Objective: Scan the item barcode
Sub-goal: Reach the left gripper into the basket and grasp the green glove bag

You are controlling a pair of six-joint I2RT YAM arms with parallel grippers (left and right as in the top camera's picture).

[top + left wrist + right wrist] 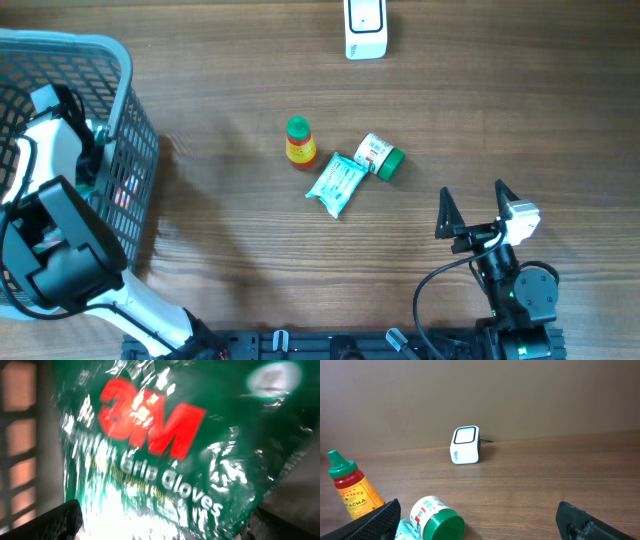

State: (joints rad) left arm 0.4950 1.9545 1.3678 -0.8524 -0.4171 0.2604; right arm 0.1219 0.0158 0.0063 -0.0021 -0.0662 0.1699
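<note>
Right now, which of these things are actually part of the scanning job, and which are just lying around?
Part of the job: scanner; basket; glove packet, which fills the left wrist camera's view.

Probably just lying there: sauce bottle; teal packet; green-lidded jar. All three are mid-table with neither arm touching them.

green glove pack (225, 450), white scanner (465, 446), red sauce bottle (352, 492)

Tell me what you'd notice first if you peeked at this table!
The big grey basket at the table's left edge, where the left arm's camera is filled by a shiny green 3M gloves packet. Then the huddle mid-table: a green-capped sauce bottle, a teal packet and a tipped-over green-lidded jar, with the white scanner at the far edge.
</note>
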